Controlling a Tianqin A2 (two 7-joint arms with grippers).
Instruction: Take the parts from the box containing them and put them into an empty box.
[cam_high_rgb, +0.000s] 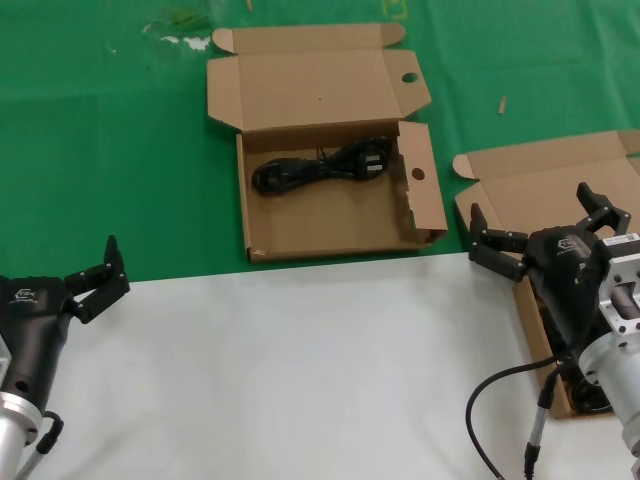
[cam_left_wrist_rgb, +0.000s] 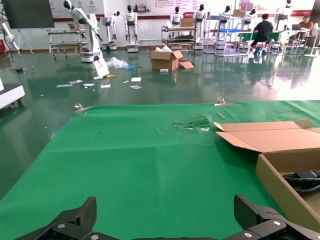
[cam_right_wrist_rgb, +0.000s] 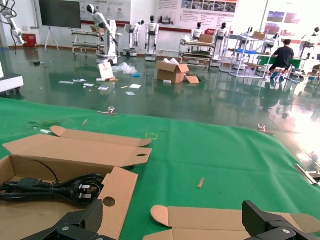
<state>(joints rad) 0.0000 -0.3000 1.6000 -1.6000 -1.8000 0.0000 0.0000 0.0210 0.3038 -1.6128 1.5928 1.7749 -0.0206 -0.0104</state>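
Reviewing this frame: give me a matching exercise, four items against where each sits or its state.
Items:
1. power cord
2. left gripper
3. right gripper
4. plain-lid box

Descriptions:
A. open, over the white surface's left edge
B. lying in the box with round holes
C. open, above the box at far right
D. on the white surface, mostly hidden behind the right arm

Pairs: 1-B, 2-A, 3-C, 4-D

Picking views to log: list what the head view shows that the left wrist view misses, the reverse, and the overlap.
Head only: right gripper, open, over the plain-lid box at the robot's right; white sheet; the holed box's punched flaps.
Left wrist only: hall floor beyond the table.
Both: left gripper, fingers apart, green mat, holed box holding one cord.
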